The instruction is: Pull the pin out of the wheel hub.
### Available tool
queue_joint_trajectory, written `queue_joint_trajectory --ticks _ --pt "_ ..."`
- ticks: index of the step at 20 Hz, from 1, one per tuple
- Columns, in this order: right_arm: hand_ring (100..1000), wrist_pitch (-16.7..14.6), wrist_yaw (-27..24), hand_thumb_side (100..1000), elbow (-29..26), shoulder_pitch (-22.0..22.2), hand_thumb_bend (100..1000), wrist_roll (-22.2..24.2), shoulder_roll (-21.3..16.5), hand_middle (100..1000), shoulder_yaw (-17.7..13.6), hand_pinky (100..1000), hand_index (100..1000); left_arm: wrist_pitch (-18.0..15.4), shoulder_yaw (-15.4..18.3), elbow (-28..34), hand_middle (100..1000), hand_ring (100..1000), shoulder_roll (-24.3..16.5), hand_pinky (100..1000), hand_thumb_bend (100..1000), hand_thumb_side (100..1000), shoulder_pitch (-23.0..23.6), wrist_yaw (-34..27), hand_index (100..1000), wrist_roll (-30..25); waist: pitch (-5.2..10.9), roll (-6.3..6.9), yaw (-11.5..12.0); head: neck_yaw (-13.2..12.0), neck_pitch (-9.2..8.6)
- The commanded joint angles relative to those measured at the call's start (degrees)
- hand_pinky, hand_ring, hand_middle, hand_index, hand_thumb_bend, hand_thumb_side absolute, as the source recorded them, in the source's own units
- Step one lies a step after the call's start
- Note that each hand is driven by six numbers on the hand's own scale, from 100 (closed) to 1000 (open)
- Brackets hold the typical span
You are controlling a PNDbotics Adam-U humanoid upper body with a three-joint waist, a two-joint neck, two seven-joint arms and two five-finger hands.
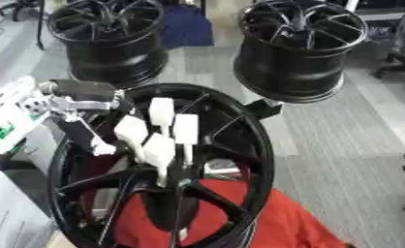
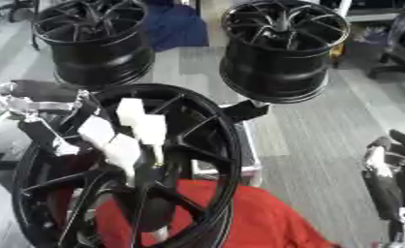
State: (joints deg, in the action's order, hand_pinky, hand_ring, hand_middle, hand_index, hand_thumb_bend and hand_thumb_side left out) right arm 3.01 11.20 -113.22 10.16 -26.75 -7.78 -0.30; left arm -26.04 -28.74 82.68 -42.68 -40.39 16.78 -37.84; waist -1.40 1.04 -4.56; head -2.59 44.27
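The left hand [image 1: 151, 133] reaches over the wheel hub [image 1: 176, 181], its fingers beside the leftmost white-headed pin; whether they grip the pin there is hidden. Pulling straight along the pin's axis should avoid jamming. The hub is glossy black with slim spokes. Right of it, the right hand [image 2: 384, 164] idles, fingers unclear

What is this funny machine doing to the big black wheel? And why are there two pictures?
Both pictures come from the robot's head, one from each eye, looking down. The fingers beside the white-headed pins belong to its left robot hand, reaching over the left part of the large black spoked wheel hub. The fingers are bent there, but whether they hold a pin cannot be seen. Red cloth lies under the wheel. Its right robot hand waits at the right edge. Two more black wheels stand behind.
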Motion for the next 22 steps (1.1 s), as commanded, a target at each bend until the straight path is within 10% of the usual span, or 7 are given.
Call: queue_joint_trajectory --ticks 1,10,18,22 --pt "594 -0.01 -0.1 501 -1.37 -0.12 100 0.06 -0.85 599 0.04 526 798 -12.04 2.91 2.71 485 406 -3.17 455 100 288 -2.46 -4.79 693 -14.12 0.65 0.09 0.08 0.16 -0.15" --pt "594 0.08 0.08 505 -1.37 0.09 100 -0.32 -0.89 599 -0.26 526 798 -5.74 13.95 2.96 496 417 -11.2 474 100 283 -0.43 -12.25 708 -14.12 0.83 0.53 0.65 0.92 -0.15" --pt "593 0.19 0.13 504 -1.37 0.25 100 -0.64 -0.68 598 -0.52 526 798 -1.93 24.4 -12.3 565 470 -14.02 530 100 300 9.44 -0.43 758 -13.35 0.64 0.28 1.35 1.65 -0.15" --pt "593 0.26 0.07 504 -1.37 0.41 100 -0.71 -0.56 597 -0.52 526 798 -0.56 28.07 -21.21 811 618 -12.76 644 100 718 12.04 9.67 911 -6.6 0.54 0.08 1.67 1.88 -0.15"
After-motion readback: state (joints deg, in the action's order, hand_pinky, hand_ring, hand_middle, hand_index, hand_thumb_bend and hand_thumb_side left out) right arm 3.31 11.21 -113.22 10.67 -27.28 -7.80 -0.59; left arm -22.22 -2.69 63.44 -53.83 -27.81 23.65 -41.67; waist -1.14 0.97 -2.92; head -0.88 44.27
